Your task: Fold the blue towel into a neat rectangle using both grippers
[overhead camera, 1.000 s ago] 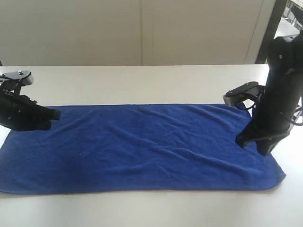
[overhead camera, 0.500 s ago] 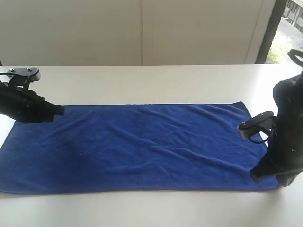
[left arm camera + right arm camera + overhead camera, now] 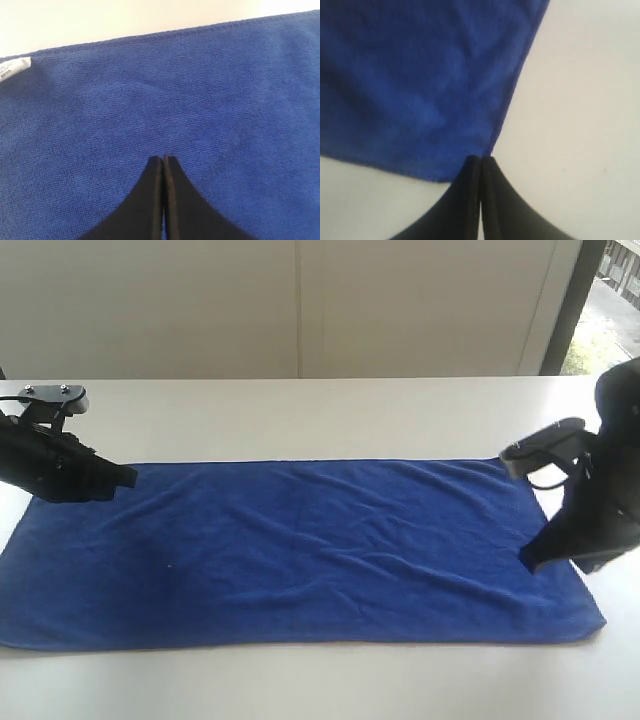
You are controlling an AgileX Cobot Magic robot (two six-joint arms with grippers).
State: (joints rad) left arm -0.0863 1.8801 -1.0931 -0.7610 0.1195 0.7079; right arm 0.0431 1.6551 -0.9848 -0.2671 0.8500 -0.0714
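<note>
The left gripper (image 3: 163, 158) was clenched empty above the blue towel (image 3: 300, 550); the right gripper (image 3: 481, 158), likewise clenched, sat at its hem; descending shut, they could drag and bunch the cloth

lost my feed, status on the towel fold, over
Left gripper shut, over blue towel left end. Right gripper shut at right edge, both empty. Towel flat, unfolded. Nothing in the way.

Blue towel (image 3: 300, 550): soft napped cloth. Table (image 3: 300, 410): smooth, matt.
</note>
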